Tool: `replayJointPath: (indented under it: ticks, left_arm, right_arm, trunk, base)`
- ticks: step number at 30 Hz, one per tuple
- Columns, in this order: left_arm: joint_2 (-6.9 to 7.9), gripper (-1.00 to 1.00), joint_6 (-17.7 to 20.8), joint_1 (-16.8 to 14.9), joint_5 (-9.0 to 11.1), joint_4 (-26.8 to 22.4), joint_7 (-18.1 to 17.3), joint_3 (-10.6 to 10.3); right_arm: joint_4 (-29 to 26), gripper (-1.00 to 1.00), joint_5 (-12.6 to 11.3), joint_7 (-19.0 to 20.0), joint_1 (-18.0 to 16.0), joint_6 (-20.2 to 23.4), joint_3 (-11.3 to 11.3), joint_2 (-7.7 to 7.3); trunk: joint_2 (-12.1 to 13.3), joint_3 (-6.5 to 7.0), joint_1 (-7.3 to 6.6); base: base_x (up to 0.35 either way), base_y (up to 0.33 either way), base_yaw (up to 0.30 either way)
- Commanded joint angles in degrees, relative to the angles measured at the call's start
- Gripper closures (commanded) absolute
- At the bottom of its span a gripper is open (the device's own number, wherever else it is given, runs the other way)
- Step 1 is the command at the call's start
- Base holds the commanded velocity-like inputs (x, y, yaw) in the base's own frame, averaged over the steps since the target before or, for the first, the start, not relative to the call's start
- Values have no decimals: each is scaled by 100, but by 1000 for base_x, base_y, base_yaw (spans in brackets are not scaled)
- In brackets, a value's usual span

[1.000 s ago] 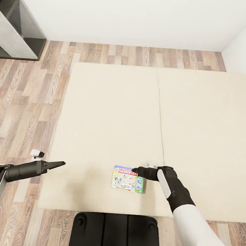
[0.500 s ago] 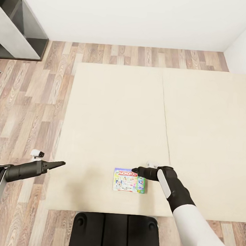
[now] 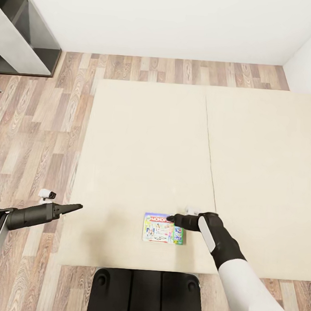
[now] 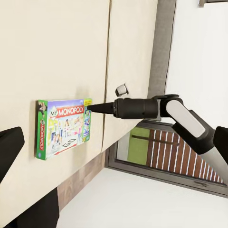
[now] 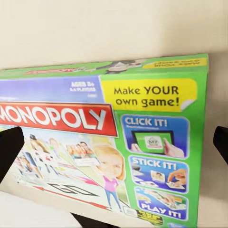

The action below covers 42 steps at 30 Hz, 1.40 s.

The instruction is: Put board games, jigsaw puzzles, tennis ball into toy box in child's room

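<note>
Head view: right gripper (image 3: 170, 218), fingers spread, reaches the white-blue green-edged Monopoly board game (image 3: 162, 228) on the beige bed (image 3: 142, 145), poised to grasp; left gripper (image 3: 77, 207) idles, apparently closed.

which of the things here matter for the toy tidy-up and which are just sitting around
Part of the job:
- white-blue Monopoly board game box with a green edge, lying flat
- beige mattress bed under it
- right tool, at the box's far right corner
- left tool, over the bed's left edge

Just there:
- dark grey shelf unit in the corner
- wood-plank floor
</note>
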Motion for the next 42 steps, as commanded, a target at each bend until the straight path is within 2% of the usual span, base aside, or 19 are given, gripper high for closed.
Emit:
replayJointPath:
  ticks: [1,15,24,42]
  left_arm:
    - [0,-100,61,-1,-5,-1,-24,0]
    - [0,-100,61,-1,-5,-1,-24,0]
    - [1,-100,61,-1,-5,-1,-24,1]
    - [1,-100,61,-1,-5,-1,-24,1]
  right_arm:
    - [30,-100,27,22,-2,20,-2,0]
    - [91,-100,32,23,2,-3,-2,5]
    - [92,-100,15,23,3,-323,8,8]
    - [100,-100,14,23,5,-346,15,8]
  trunk:
    - [-9,-6,3]
    - [-9,-6,3]
    - [-9,-6,3]
    - [-9,-6,3]
  base:
    - [0,0,0]
    - [0,0,0]
    - [0,27,0]
    - [0,51,0]
